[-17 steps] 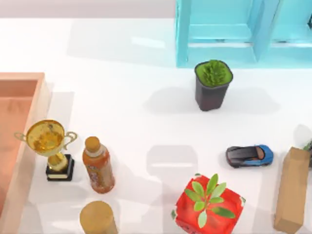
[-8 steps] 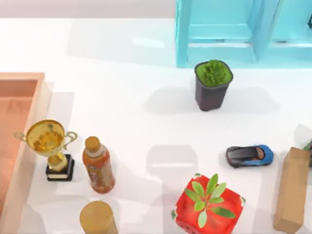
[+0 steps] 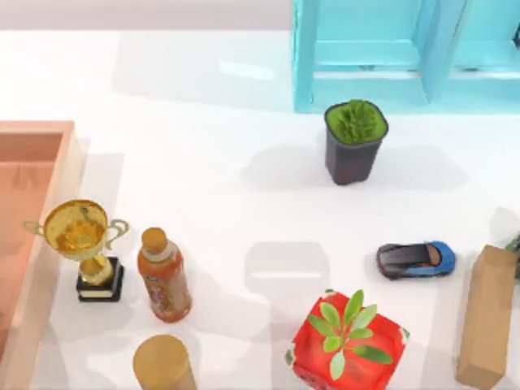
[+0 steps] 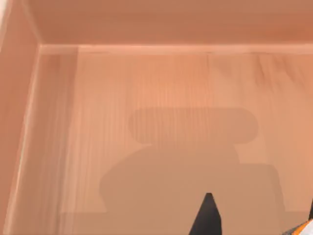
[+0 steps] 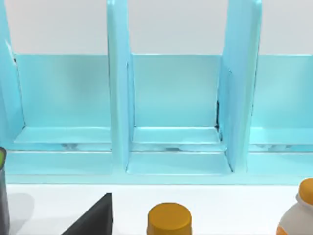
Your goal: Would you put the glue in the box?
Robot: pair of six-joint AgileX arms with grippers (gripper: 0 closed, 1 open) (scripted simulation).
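Walls of the box (image 4: 19,98), thick, smooth and salmon, edge a bare wood-grained floor with open room beneath the left gripper (image 4: 208,218) hanging above it. Its grip cannot be told. A white-and-orange sliver just beside it looks like the glue (image 4: 304,228). Far off, the right gripper (image 5: 93,219) faces a glossy cyan shelf (image 5: 171,98), its state unreadable.

Bright, even light falls from above on the white table (image 3: 203,203), which glares almost to blank near its far edge. Soft grey shadows lie left of the potted plant (image 3: 355,140) and around the trophy (image 3: 84,244). In the left wrist view a broad, blocky shadow spreads over the box floor (image 4: 161,88). Edges stay mildly soft throughout.
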